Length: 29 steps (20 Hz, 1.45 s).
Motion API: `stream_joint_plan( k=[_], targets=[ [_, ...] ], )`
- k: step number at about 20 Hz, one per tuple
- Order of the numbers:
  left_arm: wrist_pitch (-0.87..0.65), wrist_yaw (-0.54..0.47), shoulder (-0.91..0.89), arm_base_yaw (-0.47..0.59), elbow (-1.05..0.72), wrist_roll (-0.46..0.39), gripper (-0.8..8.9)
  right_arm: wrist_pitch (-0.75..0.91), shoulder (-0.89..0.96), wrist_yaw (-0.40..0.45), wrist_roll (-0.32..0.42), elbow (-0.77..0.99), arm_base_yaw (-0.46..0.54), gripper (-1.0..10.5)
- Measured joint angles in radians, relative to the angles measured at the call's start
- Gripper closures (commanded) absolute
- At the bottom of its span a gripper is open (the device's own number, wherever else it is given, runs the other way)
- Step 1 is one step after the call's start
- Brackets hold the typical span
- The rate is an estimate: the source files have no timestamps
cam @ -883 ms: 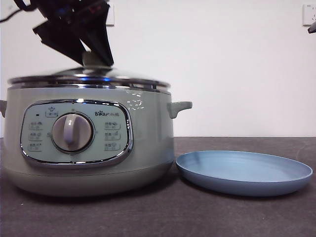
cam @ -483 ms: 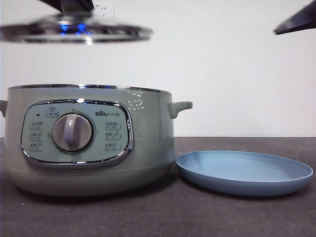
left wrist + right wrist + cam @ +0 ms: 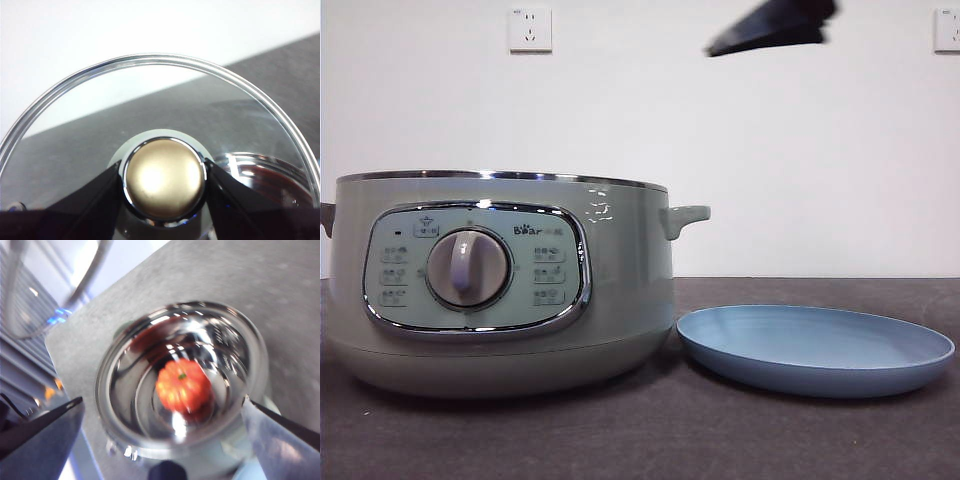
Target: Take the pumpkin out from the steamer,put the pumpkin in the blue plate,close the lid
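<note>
One large round sage-green steamer (image 3: 505, 280) with a chrome rim stands open on the dark table (image 3: 640, 440). At its 3 o'clock in the front view, just beside its base, lies one shallow light-blue plate (image 3: 815, 348), holding nothing.

One domed glass lid (image 3: 150, 100) with a chrome rim is lifted clear of the pot; the left gripper (image 3: 164, 182) is pinched on its round knob (image 3: 164, 180).

One small orange-red ribbed pumpkin (image 3: 183, 385) sits in the steamer's shiny bowl, slightly toward 3 o'clock of centre in the right wrist view. The right gripper (image 3: 165, 432) hangs above it, jaws spread wide.

The pumpkin is likely light and rigid, its ribbed skin perhaps a little slick. Gripping across the widest part of its body looks safer than taking the thin stem. The glass lid is probably heavier and breakable, best carried by its knob.
</note>
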State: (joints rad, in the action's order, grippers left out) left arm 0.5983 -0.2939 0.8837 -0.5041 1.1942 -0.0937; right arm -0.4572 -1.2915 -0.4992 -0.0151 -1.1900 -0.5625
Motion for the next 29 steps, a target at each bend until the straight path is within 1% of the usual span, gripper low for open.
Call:
stream_joint_plan(
  k=[3,6,8,10,11,16,20,21,23,24,25,26,27,29],
  targets=[
    [0.03,-0.083,-0.061,0.0,0.0,-0.009,8.22,-0.088,-0.156,0.127,0.058,-0.173,-0.108,3.1],
    [0.056,-0.144,-0.101,0.0,0.0,-0.022,8.22,-0.209,-0.322,0.22,0.122,-0.359,-0.184,3.1],
    [0.078,-0.149,-0.116,0.0,0.0,-0.023,8.22,-0.243,-0.421,0.282,0.174,-0.461,-0.226,3.2],
    [0.103,-0.148,-0.115,0.0,0.0,-0.026,8.22,-0.25,-0.502,0.365,0.227,-0.522,-0.265,3.2],
    [0.116,-0.148,-0.113,0.0,0.0,-0.027,8.22,-0.259,-0.537,0.39,0.249,-0.54,-0.28,3.2],
    [0.135,-0.148,-0.113,0.0,0.0,-0.027,8.23,-0.277,-0.675,0.398,0.3,-0.548,-0.294,3.2],
    [0.135,-0.146,-0.113,0.0,0.0,-0.027,8.23,-0.277,-0.733,0.398,0.316,-0.548,-0.288,3.3],
    [0.135,-0.145,-0.113,0.0,0.0,-0.027,8.23,-0.275,-0.746,0.398,0.319,-0.548,-0.287,3.6],
    [0.135,-0.144,-0.113,0.0,0.0,-0.027,8.23,-0.272,-0.781,0.397,0.323,-0.549,-0.287,3.6],
    [0.135,-0.145,-0.113,0.0,0.0,-0.027,8.22,-0.265,-0.795,0.398,0.323,-0.549,-0.286,4.3],
    [0.136,-0.145,-0.113,0.0,0.0,-0.027,8.22,-0.267,-0.799,0.397,0.323,-0.549,-0.282,5.7],
    [0.14,-0.145,-0.113,0.0,0.0,-0.027,8.23,-0.252,-0.798,0.397,0.323,-0.549,-0.282,8.6],
    [0.145,-0.144,-0.113,0.0,0.0,-0.027,8.22,-0.25,-0.798,0.397,0.323,-0.549,-0.282,9.5],
    [0.151,-0.144,-0.113,0.0,0.0,-0.027,8.22,-0.249,-0.798,0.397,0.322,-0.549,-0.282,9.6]
  ],
)
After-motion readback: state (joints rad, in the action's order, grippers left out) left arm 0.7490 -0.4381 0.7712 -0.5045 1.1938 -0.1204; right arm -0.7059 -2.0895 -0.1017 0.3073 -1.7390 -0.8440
